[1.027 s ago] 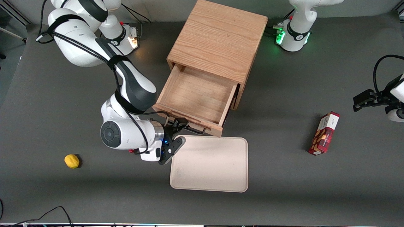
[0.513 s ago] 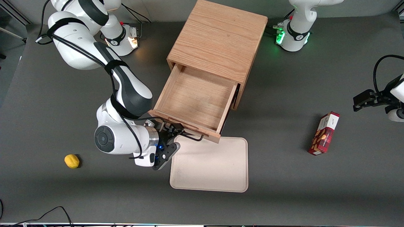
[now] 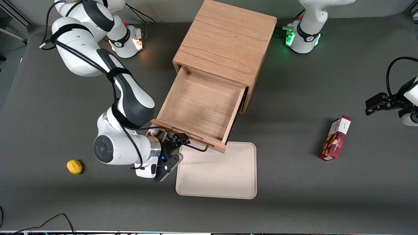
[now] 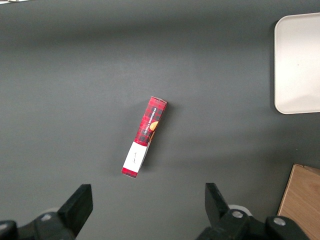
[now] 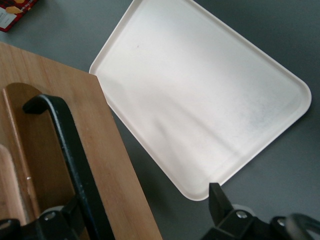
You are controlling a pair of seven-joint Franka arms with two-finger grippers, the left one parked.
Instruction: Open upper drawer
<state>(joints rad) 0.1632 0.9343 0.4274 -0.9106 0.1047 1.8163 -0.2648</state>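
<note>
The upper drawer (image 3: 200,106) is pulled well out of the cabinet (image 3: 225,42) already, its front panel hanging over the near edge of the cream tray (image 3: 217,171); the hand (image 3: 178,141) sits right at that front, at the working arm's end of the black wire handle (image 3: 192,146). In the right wrist view the handle (image 5: 67,150) runs between the fingers (image 5: 220,202), which look spread around it rather than clamped, so I'd call it hooked, not pinched; the handle's long axis lies across the pull direction. Pull line runs from the cabinet toward the tray, so I reckon any remaining travel is straight that way.
</note>
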